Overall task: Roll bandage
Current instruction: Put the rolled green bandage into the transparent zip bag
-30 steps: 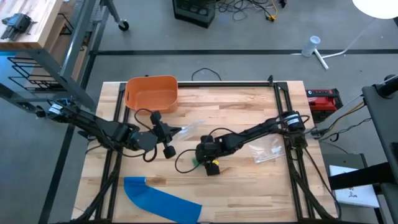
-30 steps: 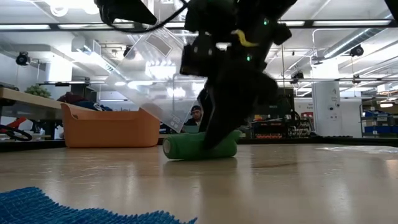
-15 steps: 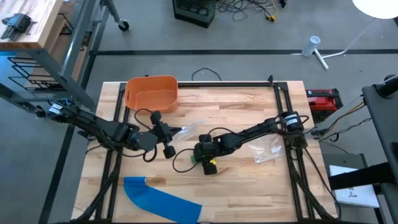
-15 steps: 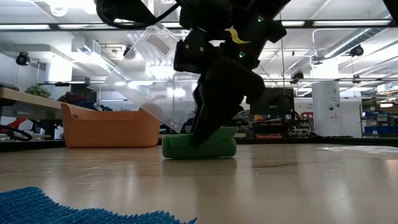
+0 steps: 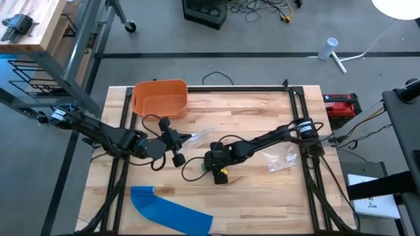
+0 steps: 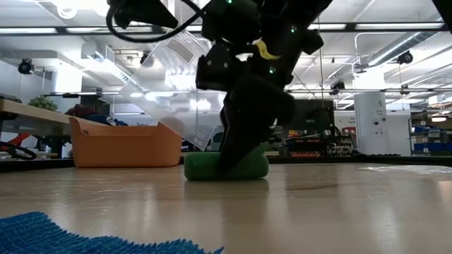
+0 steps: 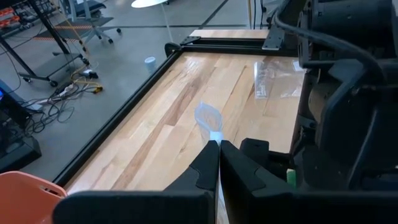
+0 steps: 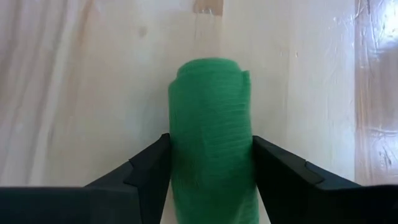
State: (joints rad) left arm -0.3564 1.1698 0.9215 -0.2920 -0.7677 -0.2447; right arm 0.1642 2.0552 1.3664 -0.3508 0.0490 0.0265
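Observation:
A rolled green bandage (image 6: 205, 167) lies on its side on the wooden table, near the middle. My right gripper (image 8: 210, 138) comes down on it from above, with one finger on each side. A loose blue bandage (image 5: 172, 208) lies flat at the table's near left. My left gripper (image 7: 214, 144) hovers left of centre, above the table, shut on a clear plastic bag (image 5: 201, 134). My left gripper pinches the clear bag's near edge (image 7: 215, 135) between its two shut fingertips. The bag sticks out ahead of them, clear of the table. My right gripper has the green roll's curved sides (image 8: 180, 155) between its two open fingers (image 8: 146, 171), slanting down from above. The roll rests on the table.
An orange bin (image 5: 159, 98) stands at the far left. A second clear plastic bag (image 5: 279, 159) lies on the table at the right. A black cable (image 5: 190, 174) loops beside the right gripper.
My right gripper's fingers have settled a little lower around the green roll, which has stayed lying on the table.

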